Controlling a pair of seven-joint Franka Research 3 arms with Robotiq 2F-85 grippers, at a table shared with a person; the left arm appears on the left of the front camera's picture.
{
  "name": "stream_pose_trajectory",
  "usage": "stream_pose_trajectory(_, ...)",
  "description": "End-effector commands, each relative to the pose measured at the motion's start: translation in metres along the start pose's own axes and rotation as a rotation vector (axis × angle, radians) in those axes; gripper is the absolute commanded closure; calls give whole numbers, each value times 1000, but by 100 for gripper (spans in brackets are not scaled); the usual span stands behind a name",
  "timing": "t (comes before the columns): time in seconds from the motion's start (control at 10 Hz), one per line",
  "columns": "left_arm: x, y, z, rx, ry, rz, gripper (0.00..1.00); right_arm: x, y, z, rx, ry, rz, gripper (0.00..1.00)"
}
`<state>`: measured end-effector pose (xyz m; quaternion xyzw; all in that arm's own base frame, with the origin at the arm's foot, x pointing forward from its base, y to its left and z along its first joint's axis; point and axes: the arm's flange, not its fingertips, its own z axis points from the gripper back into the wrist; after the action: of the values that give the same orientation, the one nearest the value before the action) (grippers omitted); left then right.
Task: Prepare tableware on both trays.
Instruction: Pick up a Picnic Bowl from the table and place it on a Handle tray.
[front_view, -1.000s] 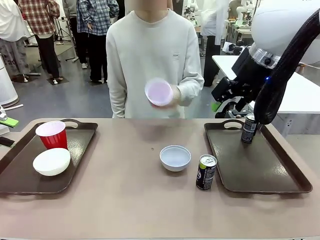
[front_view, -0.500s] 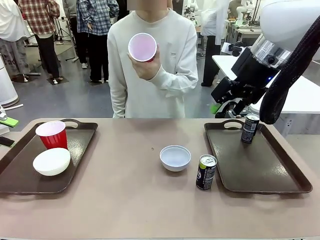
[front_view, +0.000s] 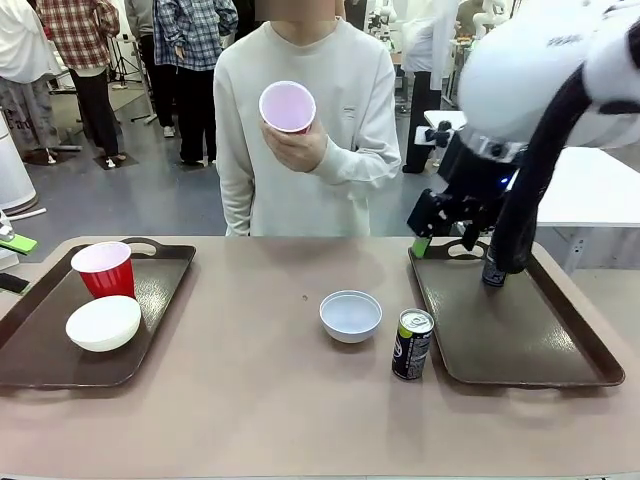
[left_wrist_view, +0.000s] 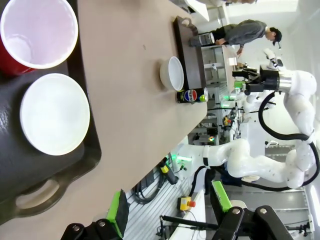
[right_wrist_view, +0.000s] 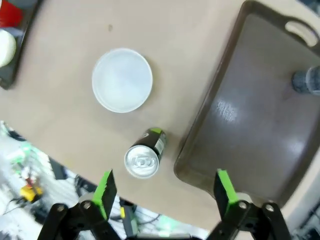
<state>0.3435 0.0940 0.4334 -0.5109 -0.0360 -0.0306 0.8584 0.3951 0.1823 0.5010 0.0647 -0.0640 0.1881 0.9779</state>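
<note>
Right gripper: jaws spread wide, green pads well apart, nothing held between them. It hangs raised above the table, clear of all objects, and its wrist view looks down on one dark can standing upright on the bare table just beside the left rim of the right tray. A grey-white bowl sits on the table near that can, between the two trays and touching neither. A second dark can stands upright on the right tray toward its far end, partly hidden by the arm's black cable. Left gripper: jaws likewise wide apart and empty, held off the near end of the left tray, apart from its handle cut-out. On that tray a red cup stands upright, opening up, with a cream-white bowl just beside it on the nearer side. At the far side of the table the person's hand holds a second red cup at chest height, tilted so its pale inside faces the robot.
</note>
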Motion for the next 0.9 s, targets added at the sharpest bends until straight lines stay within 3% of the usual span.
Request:
stream_pose_trajectory(0.0,1,0,3,-18,-3,-9,13,8,7,1,-71,43,-13,0)
stream_pose_trajectory(0.2,1,0,3,-18,-3,-9,13,-40,-20,18,-72,-5,-59,0)
stream_pose_trajectory(0.5,1,0,3,-18,-3,-9,13,-196,-61,52,34,-76,-21,0)
stream_pose_trajectory(0.8,1,0,3,-18,-3,-9,13,-184,-61,33,105,-46,19,0)
